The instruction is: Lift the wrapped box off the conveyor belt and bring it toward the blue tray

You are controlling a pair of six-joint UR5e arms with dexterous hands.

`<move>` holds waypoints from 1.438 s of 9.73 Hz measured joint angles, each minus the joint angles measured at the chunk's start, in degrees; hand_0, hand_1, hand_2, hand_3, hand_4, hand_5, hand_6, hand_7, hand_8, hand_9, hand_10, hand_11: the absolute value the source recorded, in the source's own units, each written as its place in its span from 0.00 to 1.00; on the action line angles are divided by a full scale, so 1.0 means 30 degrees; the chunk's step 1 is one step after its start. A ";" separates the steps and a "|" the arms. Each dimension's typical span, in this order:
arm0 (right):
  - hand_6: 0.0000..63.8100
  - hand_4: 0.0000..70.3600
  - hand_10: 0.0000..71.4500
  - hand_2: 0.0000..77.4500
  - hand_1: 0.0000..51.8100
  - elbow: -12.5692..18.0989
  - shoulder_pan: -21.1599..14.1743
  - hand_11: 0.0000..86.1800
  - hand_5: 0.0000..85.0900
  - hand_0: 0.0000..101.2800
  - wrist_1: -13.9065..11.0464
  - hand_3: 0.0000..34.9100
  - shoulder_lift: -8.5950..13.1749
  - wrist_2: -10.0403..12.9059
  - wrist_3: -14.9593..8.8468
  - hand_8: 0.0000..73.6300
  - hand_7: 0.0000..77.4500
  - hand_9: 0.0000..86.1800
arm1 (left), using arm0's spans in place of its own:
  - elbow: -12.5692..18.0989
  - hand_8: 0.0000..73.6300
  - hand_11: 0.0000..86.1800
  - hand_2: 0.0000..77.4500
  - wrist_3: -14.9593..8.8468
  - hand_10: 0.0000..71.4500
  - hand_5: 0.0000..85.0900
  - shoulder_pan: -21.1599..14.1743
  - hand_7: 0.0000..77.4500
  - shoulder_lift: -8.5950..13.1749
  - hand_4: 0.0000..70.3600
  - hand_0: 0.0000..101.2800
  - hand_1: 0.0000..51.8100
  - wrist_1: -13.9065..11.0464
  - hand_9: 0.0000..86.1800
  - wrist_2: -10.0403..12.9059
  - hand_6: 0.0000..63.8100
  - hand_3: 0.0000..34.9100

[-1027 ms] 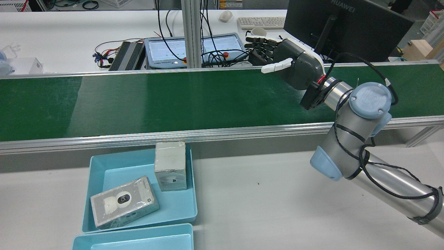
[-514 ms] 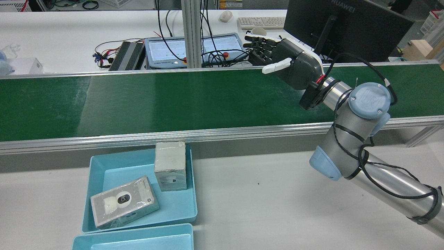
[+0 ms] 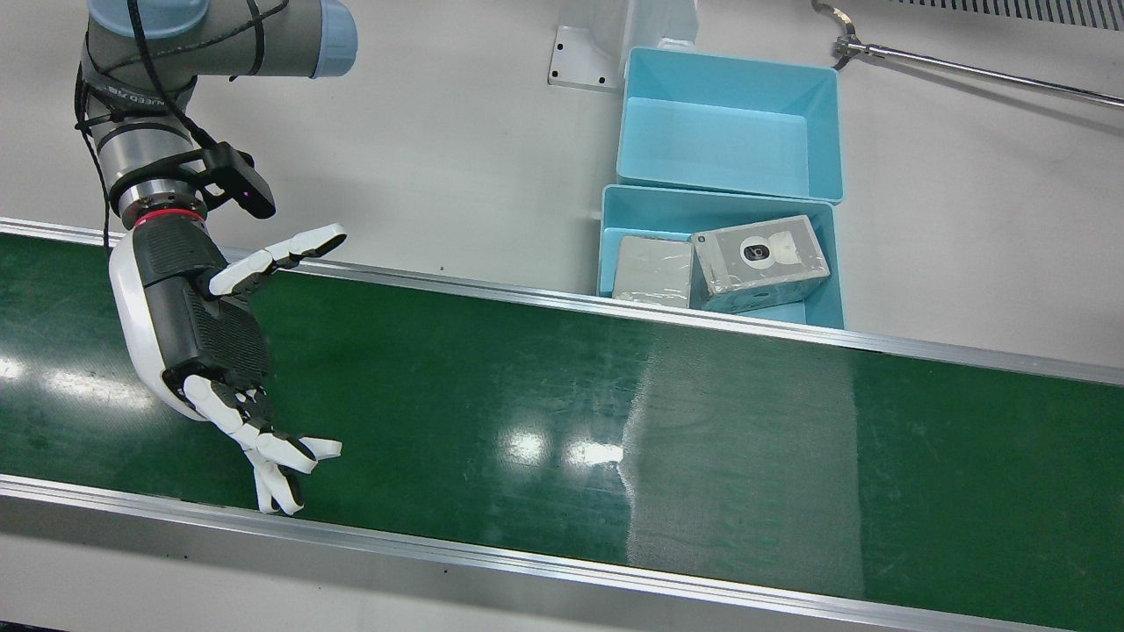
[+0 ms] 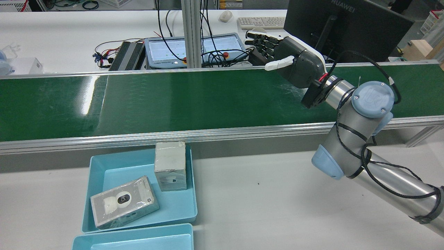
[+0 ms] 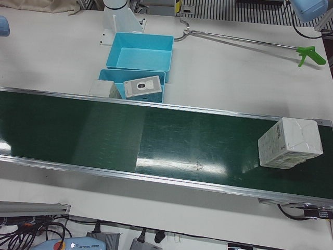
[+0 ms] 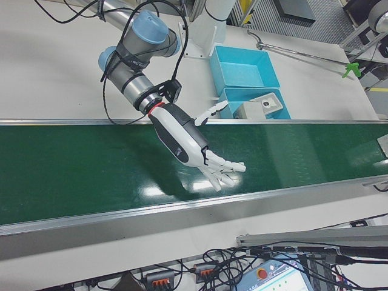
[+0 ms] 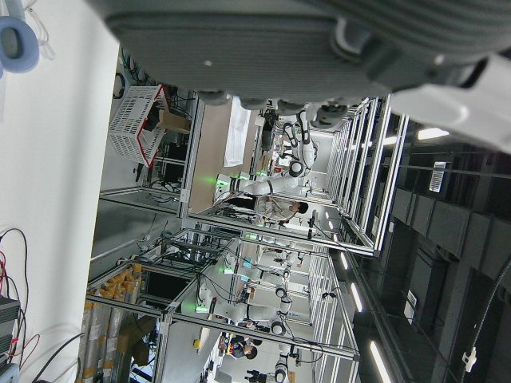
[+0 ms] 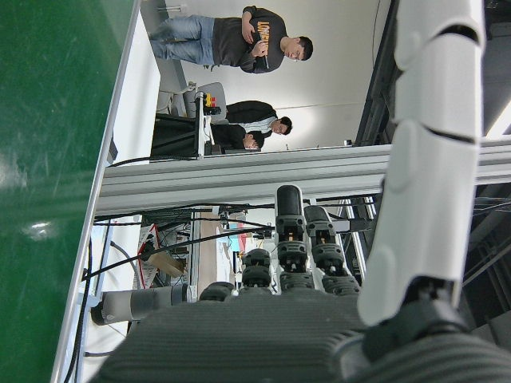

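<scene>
1. While the wrapped box (image 5: pixel 289 149) sits on the green belt (image 5: pixel 156 140) far toward the robot's left end, nothing touches it.
2. Well apart from it, the right robot hand (image 3: pixel 206 338) hovers over the belt's other end, fingers spread, holding nothing.
3. Only the left robot hand's underside shows; it is open.
4. Judging by this, the reach has barely begun; next the box must meet the waiting hand.
5. On the counter (image 4: pixel 260 194), the blue tray (image 4: pixel 100 166) holds two boxes.

— Where am I running this from?
— A robotics lab: I see a green conveyor belt (image 4: pixel 194 100), a control pendant (image 4: pixel 194 48), a monitor (image 4: pixel 347 24), and aluminium-frame bays with more robot arms (image 7: pixel 263 187).
</scene>
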 joint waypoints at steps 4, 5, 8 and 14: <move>0.16 0.25 0.00 0.13 0.20 0.0341 0.0105 0.01 0.13 0.46 -0.0018 0.00 -0.0071 0.0003 0.0120 0.09 0.32 0.10 | 0.0000 0.01 0.01 0.01 0.0000 0.00 0.01 0.0000 0.01 0.0000 0.00 0.00 0.00 0.0000 0.01 0.0000 0.00 0.00; 0.16 0.25 0.00 0.13 0.20 0.0418 0.0110 0.01 0.13 0.46 -0.0024 0.00 -0.0077 -0.0001 0.0124 0.09 0.32 0.10 | 0.0000 0.01 0.01 0.01 0.0000 0.00 0.01 0.0001 0.01 0.0000 0.00 0.00 0.00 0.0000 0.01 0.0000 0.01 0.00; 0.16 0.25 0.00 0.13 0.19 0.0663 0.0080 0.01 0.13 0.46 -0.0061 0.00 -0.0104 -0.0001 0.0119 0.09 0.32 0.09 | 0.0000 0.01 0.01 0.01 0.0000 0.01 0.01 0.0000 0.01 0.0000 0.00 0.00 0.00 0.0000 0.01 0.0000 0.01 0.00; 0.17 0.26 0.00 0.13 0.21 0.0766 0.0035 0.01 0.14 0.46 -0.0088 0.00 -0.0112 0.0009 0.0098 0.09 0.34 0.09 | 0.0001 0.01 0.01 0.01 0.0000 0.00 0.01 0.0000 0.01 0.0000 0.00 0.00 0.00 0.0000 0.01 0.0000 0.01 0.00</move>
